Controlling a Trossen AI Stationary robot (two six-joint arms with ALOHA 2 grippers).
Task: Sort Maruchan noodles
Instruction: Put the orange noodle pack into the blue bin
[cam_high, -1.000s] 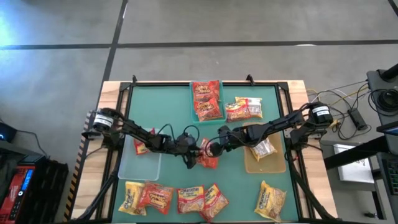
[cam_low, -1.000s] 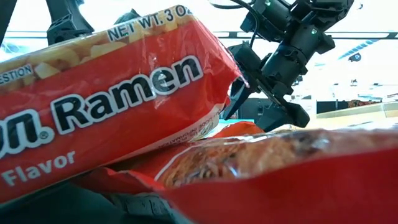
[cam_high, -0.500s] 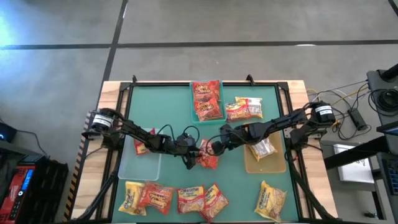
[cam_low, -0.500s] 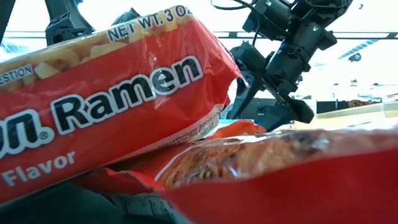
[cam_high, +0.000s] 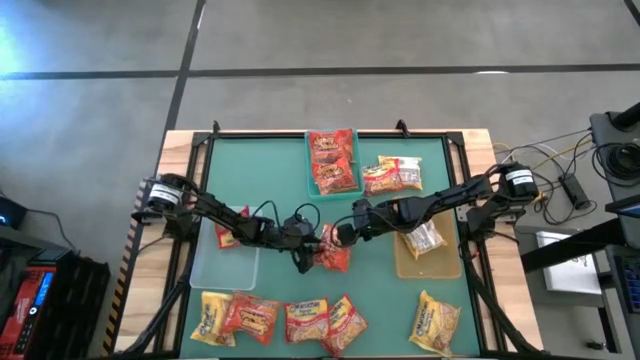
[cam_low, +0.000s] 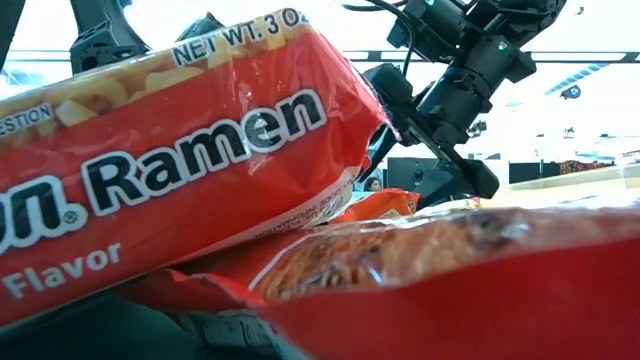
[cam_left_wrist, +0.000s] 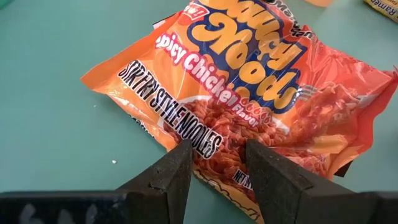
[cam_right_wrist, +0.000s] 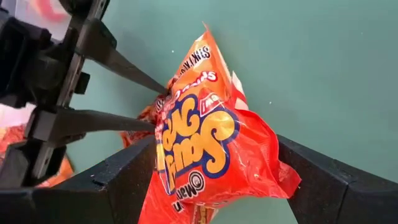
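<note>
Both arms meet over the middle of the green counter (cam_high: 280, 170), on one orange-red noodle packet (cam_high: 334, 250). The left end effector (cam_left_wrist: 216, 163) has its two fingers partly closed on one edge of the packet, with the crinkly film pinched between them. The right end effector (cam_right_wrist: 214, 165) stands wide, one finger on each side of the opposite end of the same packet; whether its pads press the film cannot be told for sure. This looks like a handover or a shared lift.

To do the step well, only one end effector should carry the packet. If the right one is to take it, it should close firmly on the body of the packet, not on the thin sealed edge, before the left one lets go. The left one should then open fully and back straight out, so the film does not snag or tear.

The film is slippery and the noodle block inside is brittle, so a steady, moderate squeeze suits it best.

Other packets lie along the near edge of the counter, more sit in the teal bin (cam_high: 333, 160) at the far side, one in the tan bin (cam_high: 425, 250), one at the clear bin (cam_high: 225, 260).
</note>
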